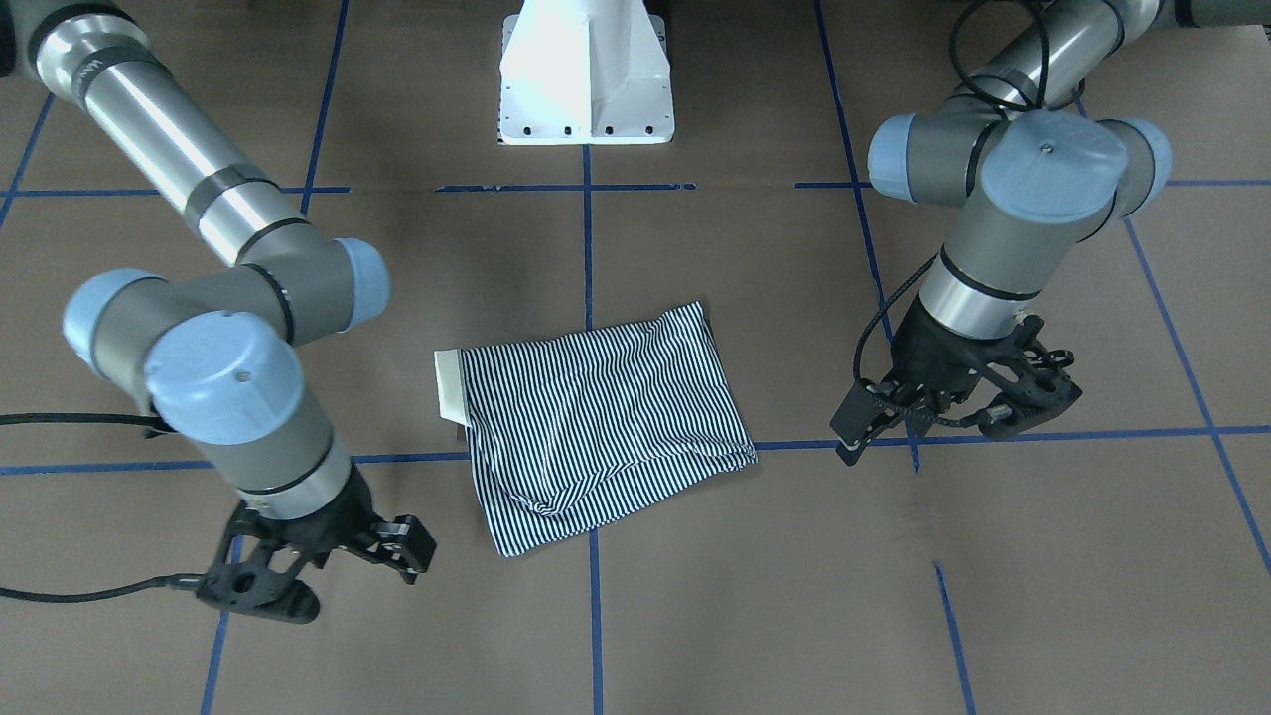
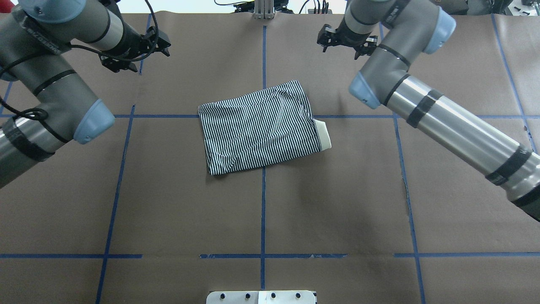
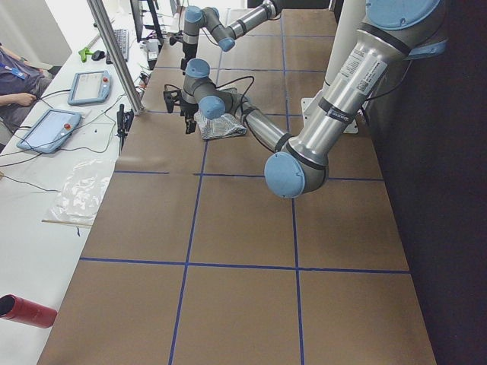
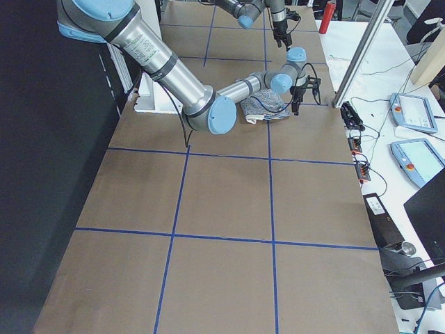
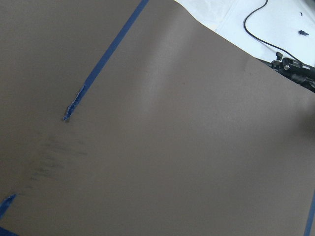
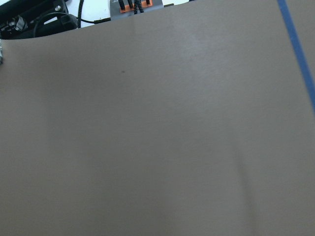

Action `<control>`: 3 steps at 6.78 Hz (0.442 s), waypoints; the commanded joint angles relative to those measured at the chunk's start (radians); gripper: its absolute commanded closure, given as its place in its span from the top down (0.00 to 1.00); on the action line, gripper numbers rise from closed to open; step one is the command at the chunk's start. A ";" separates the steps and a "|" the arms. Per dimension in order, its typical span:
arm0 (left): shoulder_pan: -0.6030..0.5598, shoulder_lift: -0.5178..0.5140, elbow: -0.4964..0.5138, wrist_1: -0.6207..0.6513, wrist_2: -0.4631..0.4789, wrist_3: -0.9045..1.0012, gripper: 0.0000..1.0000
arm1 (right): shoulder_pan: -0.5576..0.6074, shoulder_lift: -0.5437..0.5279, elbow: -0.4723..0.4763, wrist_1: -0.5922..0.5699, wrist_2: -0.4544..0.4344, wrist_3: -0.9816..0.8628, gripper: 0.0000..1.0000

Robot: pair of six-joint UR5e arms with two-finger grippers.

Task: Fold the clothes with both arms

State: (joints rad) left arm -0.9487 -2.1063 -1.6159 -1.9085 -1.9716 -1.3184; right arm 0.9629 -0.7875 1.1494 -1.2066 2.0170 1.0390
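Observation:
The striped polo shirt (image 2: 259, 126) lies folded into a compact rectangle at the table's middle, its cream collar (image 2: 324, 135) sticking out on the robot's right. It also shows in the front view (image 1: 596, 422). My left gripper (image 2: 141, 57) hovers open and empty beyond the shirt's far left corner; it shows in the front view (image 1: 928, 427) too. My right gripper (image 2: 344, 46) is open and empty, beyond the shirt's far right corner, and shows in the front view (image 1: 348, 581). Neither touches the shirt. Both wrist views show mostly brown table cover, with blue tape and some equipment at the table's edge.
The white pedestal base (image 2: 261, 297) stands at the near table edge. Blue tape lines (image 2: 263, 202) grid the brown cover. An operators' bench with tablets (image 3: 53, 129) and cables runs along the far edge; a red cylinder (image 3: 27, 312) lies there.

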 commanded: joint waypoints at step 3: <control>-0.319 0.297 -0.188 0.112 -0.166 0.716 1.00 | 0.409 -0.411 0.131 -0.045 0.247 -0.844 1.00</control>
State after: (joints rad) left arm -1.1511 -1.9017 -1.7634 -1.8386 -2.0690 -0.8472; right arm 1.2620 -1.0948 1.2637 -1.2474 2.2036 0.4047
